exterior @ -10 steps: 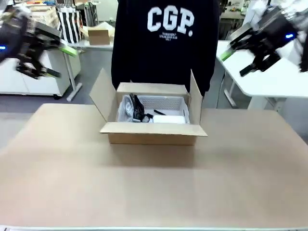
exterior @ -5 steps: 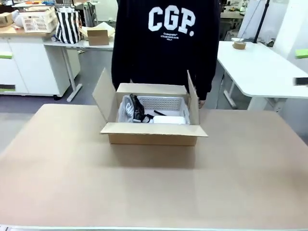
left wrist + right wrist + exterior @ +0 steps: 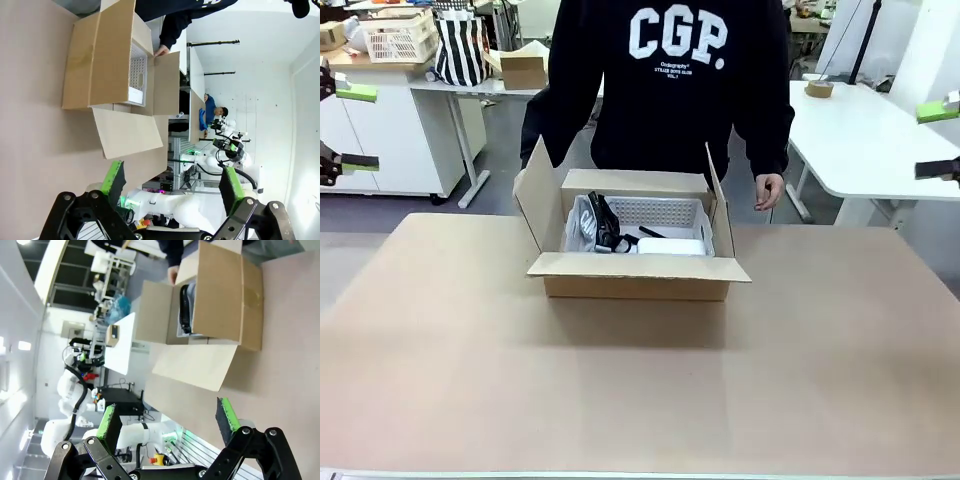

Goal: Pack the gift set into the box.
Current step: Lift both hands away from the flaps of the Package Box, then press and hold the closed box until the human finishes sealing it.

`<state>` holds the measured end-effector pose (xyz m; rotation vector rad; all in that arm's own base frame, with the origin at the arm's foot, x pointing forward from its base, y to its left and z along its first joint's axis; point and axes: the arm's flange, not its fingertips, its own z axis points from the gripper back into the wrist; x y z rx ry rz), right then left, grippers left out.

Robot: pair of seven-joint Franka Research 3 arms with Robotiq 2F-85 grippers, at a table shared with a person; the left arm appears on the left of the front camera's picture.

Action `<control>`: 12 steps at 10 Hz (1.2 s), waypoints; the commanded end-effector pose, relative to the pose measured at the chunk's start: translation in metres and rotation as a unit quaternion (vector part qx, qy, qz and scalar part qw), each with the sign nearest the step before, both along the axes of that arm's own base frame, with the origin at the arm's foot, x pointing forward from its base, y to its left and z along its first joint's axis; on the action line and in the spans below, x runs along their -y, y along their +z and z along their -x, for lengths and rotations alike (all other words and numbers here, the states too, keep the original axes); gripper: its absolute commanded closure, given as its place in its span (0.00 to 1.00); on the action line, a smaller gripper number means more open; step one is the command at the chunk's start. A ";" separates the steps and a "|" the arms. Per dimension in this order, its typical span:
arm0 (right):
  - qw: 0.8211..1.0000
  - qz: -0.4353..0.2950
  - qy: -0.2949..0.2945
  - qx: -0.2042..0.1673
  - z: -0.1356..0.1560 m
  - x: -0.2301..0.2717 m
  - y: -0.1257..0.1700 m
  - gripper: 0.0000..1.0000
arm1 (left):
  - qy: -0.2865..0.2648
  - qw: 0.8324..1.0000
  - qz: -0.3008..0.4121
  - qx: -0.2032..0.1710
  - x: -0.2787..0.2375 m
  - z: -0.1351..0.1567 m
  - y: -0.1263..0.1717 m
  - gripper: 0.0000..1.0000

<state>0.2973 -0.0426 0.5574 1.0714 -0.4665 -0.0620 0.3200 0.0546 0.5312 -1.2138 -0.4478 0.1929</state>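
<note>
**Cardboard carton open on the table, gift set inside, both pincers empty**

Brown corrugated flaps stand spread on the box (image 3: pixel 635 275), which sits mid-table toward the far side, just in front of the person. From the front I look down into it: the gift set (image 3: pixel 655 228) lies inside, with its white perforated tray (image 3: pixel 665 211) against the far wall, black items (image 3: pixel 604 226) at the left, clear wrapping (image 3: pixel 578 226) beside them and the flat white oblong piece (image 3: pixel 671 247) at the near right. One hand (image 3: pixel 769 190) of the person hangs right of the right flap, apart from it.

My left wrist camera takes the box side-on and gives me the tray's holed wall and the white piece's end. My right wrist camera gives me the black items from the opposite side, plus the person's other hand (image 3: pixel 173 274) at the left flap's far edge.

Left pincer (image 3: pixel 350 127) and right pincer (image 3: pixel 938 140) hover high at the table's two sides, well apart from the box, fingers spread wide, gripping nothing.
</note>
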 end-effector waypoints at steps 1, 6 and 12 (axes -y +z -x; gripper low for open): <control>1.000 -0.008 0.002 0.017 -0.002 0.009 0.003 0.00 | 0.000 1.000 0.009 0.012 -0.006 0.000 -0.002 0.00; 1.000 -0.008 0.002 0.017 -0.002 0.009 0.003 0.00 | 0.000 1.000 0.009 0.012 -0.006 0.000 -0.002 0.00; 1.000 -0.008 0.002 0.017 -0.002 0.009 0.003 0.00 | 0.000 1.000 0.009 0.012 -0.006 0.000 -0.002 0.00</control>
